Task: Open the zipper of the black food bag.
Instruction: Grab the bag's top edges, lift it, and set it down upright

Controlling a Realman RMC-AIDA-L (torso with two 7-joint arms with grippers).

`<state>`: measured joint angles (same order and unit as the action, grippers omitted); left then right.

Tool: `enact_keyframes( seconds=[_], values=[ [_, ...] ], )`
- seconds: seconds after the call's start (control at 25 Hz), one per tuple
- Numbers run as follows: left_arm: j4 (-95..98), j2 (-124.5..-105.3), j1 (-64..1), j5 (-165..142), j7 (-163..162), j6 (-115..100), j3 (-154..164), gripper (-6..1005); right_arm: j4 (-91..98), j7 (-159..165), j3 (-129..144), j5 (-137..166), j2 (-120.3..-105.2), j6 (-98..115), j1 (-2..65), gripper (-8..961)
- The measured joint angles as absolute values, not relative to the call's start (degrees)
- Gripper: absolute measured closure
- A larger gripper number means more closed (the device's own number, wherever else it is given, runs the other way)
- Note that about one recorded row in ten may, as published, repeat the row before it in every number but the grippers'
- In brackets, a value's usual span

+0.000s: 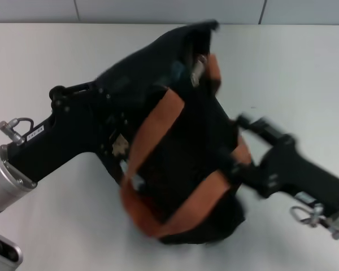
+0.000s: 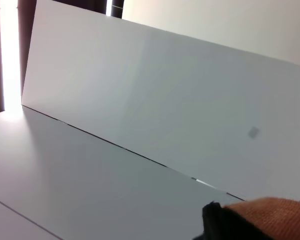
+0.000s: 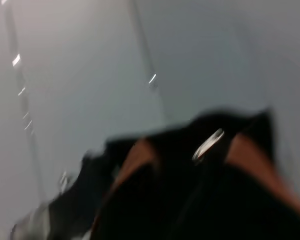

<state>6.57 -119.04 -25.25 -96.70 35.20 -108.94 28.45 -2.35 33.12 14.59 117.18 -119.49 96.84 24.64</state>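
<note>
The left tool (image 1: 116,132) presses into the left side of the large black fabric food bag (image 1: 175,147) with orange-brown webbing straps (image 1: 158,127); the right tool (image 1: 237,161) meets its right side. The left tool is closed on the bag; the right one is open. The bag lies mid-worktop (image 1: 45,56), long axis running from near edge toward the far-right, silvery zipper pull (image 1: 198,70) at its far end.

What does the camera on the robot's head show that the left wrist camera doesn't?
Only the head view shows the whole black food bag, both arms against it, the left gripper and the right gripper. Both views show the white wall panel behind the table. Both share an orange-brown strap.
</note>
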Motion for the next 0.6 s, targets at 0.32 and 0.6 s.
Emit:
enact_keyframes(
  seconds=[0.32, 0.6],
  values=[
    [6.72, -118.95, -25.71, -96.42, 36.7, -109.97, 26.93, 832, -7.4, 32.6, 15.55, 123.92, -119.67, 79.37, 35.78, 128],
    [5.83, -119.04, -25.24, -96.69, 38.79, -111.96, 27.39, 834, -12.93, 24.77, 11.84, 123.95, -119.98, 68.05, 42.69, 128]
  ],
)
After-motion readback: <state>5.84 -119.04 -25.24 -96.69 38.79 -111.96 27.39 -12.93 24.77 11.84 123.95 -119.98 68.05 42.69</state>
